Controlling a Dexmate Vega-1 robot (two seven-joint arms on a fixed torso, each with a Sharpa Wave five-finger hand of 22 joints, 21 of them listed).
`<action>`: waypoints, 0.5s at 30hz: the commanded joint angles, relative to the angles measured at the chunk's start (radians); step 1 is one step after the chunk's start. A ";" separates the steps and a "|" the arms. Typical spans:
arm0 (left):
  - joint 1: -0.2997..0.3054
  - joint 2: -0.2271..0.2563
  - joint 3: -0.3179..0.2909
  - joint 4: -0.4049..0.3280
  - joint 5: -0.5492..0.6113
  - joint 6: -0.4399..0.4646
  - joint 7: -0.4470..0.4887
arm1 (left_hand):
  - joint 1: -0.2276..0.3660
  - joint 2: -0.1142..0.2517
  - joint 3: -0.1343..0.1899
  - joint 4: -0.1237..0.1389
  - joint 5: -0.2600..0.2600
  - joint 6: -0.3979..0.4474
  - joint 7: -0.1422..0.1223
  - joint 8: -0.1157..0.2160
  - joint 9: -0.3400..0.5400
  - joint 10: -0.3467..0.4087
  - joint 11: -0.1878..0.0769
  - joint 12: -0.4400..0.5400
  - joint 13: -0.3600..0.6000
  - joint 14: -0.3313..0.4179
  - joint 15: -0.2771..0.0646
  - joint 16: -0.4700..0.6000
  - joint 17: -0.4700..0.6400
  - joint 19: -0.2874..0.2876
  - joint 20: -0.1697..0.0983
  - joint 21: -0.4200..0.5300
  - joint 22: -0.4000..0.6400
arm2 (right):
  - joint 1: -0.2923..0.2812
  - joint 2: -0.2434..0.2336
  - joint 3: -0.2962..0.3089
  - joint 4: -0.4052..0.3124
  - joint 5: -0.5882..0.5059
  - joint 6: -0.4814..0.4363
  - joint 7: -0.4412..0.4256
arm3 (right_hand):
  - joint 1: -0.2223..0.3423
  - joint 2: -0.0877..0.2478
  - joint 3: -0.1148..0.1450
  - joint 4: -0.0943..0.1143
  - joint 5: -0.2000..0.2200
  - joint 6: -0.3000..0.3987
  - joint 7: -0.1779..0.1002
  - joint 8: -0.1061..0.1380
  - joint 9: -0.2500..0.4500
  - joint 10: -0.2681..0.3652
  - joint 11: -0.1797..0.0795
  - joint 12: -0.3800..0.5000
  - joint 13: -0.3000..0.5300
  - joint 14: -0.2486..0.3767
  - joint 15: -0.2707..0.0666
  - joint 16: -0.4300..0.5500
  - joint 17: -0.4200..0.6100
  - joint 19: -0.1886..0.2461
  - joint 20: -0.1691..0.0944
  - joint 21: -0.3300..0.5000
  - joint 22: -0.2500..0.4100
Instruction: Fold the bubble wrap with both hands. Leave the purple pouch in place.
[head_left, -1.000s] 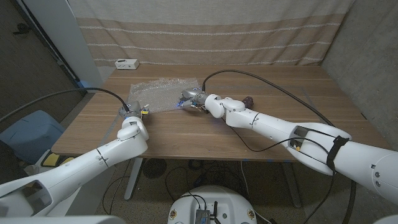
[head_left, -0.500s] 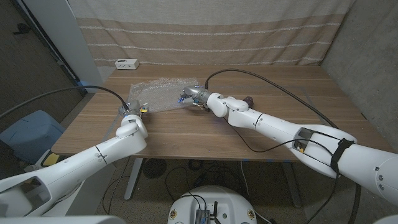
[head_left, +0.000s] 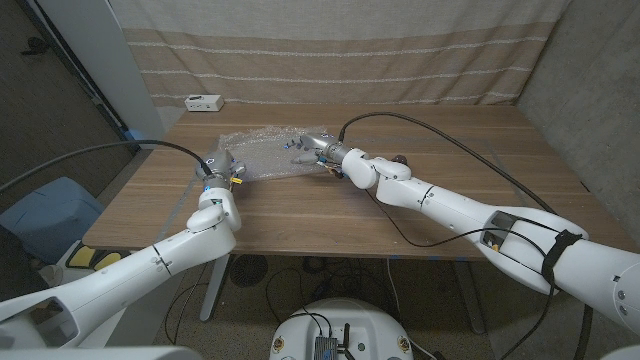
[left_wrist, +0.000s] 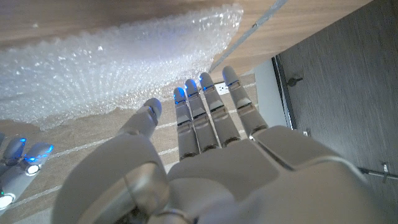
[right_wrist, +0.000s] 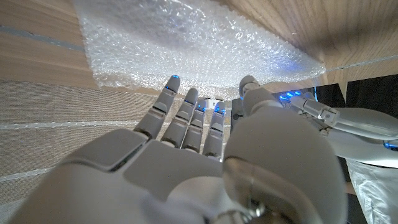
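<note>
A clear sheet of bubble wrap (head_left: 262, 148) lies spread out flat on the far left part of the wooden table (head_left: 330, 210). My left hand (head_left: 218, 172) is at the sheet's near left corner, my right hand (head_left: 318, 150) at its right edge. In the left wrist view the left hand (left_wrist: 205, 130) has straight, spread fingers just short of the bubble wrap (left_wrist: 112, 62) and holds nothing. In the right wrist view the right hand (right_wrist: 193, 130) likewise reaches with straight fingers toward the bubble wrap (right_wrist: 186, 43). A small purple pouch (head_left: 401, 160) lies beside my right forearm.
A white box (head_left: 203, 101) sits at the table's far left edge in front of a striped curtain. A black cable (head_left: 440, 135) arcs over the table along my right arm. A blue bin (head_left: 48, 215) stands on the floor at the left.
My right hand has risen a little at the sheet's right edge. My left hand has advanced to the sheet's near left corner.
</note>
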 joint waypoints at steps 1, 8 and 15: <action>0.037 -0.022 -0.014 -0.011 0.107 -0.025 0.070 | 0.021 0.001 -0.023 -0.006 -0.002 -0.060 -0.015 0.000 0.003 -0.044 0.000 -0.007 0.007 -0.040 0.002 -0.005 0.006 -0.027 -0.004 -0.014 0.005 | -0.003 -0.041 0.018 -0.048 0.001 0.001 0.072 | -0.033 -0.019 -0.008 0.015 0.001 -0.018 0.000 0.009 0.002 -0.026 0.009 0.000 -0.001 -0.038 -0.020 -0.002 -0.006 -0.029 0.010 -0.016 -0.001; 0.004 0.023 0.026 -0.043 0.138 0.012 -0.072 | 0.024 -0.056 -0.093 -0.015 -0.007 -0.218 -0.038 0.001 0.001 -0.183 0.008 -0.012 0.010 -0.192 0.027 -0.023 -0.003 -0.089 0.007 -0.056 0.006 | 0.004 -0.055 0.003 -0.073 -0.034 -0.038 0.126 | -0.066 -0.040 -0.005 0.009 0.012 -0.115 -0.007 0.004 0.000 -0.121 -0.001 -0.007 -0.008 -0.147 -0.009 -0.003 -0.039 -0.087 0.021 -0.058 -0.004; -0.046 0.062 0.082 -0.057 0.168 0.043 -0.228 | 0.046 -0.094 -0.141 -0.013 -0.009 -0.389 -0.044 0.001 -0.001 -0.335 0.020 -0.017 0.003 -0.336 0.051 -0.028 -0.013 -0.132 0.014 -0.098 0.005 | 0.001 -0.049 -0.025 -0.073 -0.108 -0.081 0.103 | -0.047 -0.050 0.007 -0.008 0.019 -0.167 -0.006 0.001 -0.002 -0.163 -0.007 -0.008 -0.011 -0.184 -0.012 -0.003 -0.054 -0.091 0.017 -0.068 -0.005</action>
